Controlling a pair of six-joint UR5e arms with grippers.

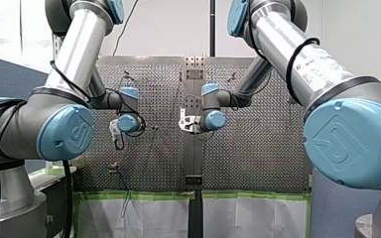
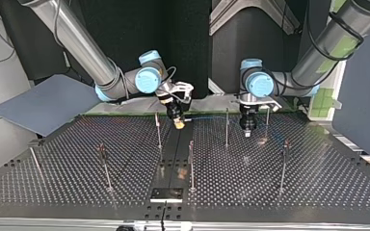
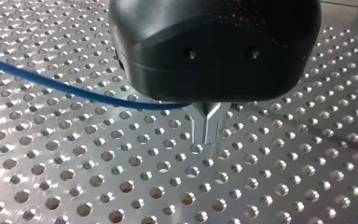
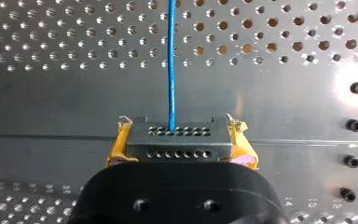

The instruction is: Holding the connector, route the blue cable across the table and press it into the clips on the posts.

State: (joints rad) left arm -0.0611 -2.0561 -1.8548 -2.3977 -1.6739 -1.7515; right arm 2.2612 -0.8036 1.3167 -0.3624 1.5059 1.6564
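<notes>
In the right wrist view my right gripper (image 4: 177,140) is shut on the black connector (image 4: 177,136), with yellow pads (image 4: 115,148) on both its sides. The blue cable (image 4: 171,65) leaves the connector straight ahead. In the top view this gripper (image 2: 178,123) hangs near the table's middle seam, and the cable (image 2: 212,118) runs level to my left gripper (image 2: 247,131). My left gripper's metal fingers (image 3: 207,133) are pressed together just above the perforated plate. The cable (image 3: 51,81) arrives from one side and ends at the fingers' root. Thin posts (image 2: 227,127) (image 2: 157,130) stand close by.
More posts stand toward the top view's near edge (image 2: 191,166) (image 2: 104,166) (image 2: 283,166). A grey panel (image 2: 48,103) leans at that view's left. A black plate (image 2: 166,194) sits at the near edge. In the front view loose cable (image 1: 124,196) hangs below my left gripper (image 1: 114,129).
</notes>
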